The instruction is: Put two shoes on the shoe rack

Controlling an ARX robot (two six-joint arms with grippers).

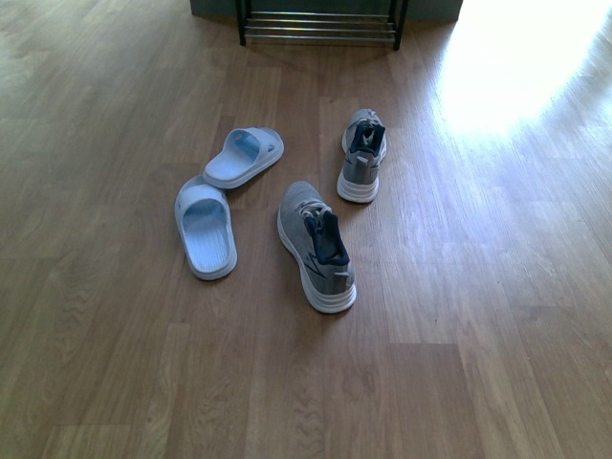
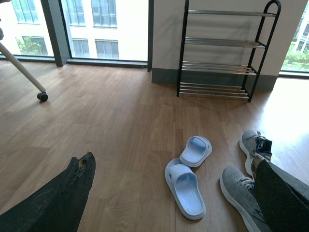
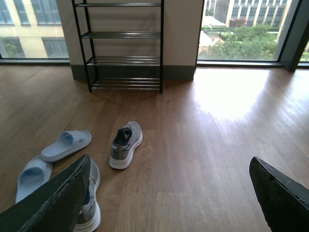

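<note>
Two grey knit sneakers lie on the wood floor: the nearer sneaker and the farther sneaker, both upright. To their left lie two pale blue slides, one nearer and one farther. The black shoe rack stands against the far wall, its tiers bare. My left gripper is open short of the slides. My right gripper is open over bare floor, right of the nearer sneaker. Neither arm shows in the front view.
Wood floor runs all around the shoes, with a bright sun patch at the far right. A wheeled pole leg stands far to the left. Large windows line the back wall.
</note>
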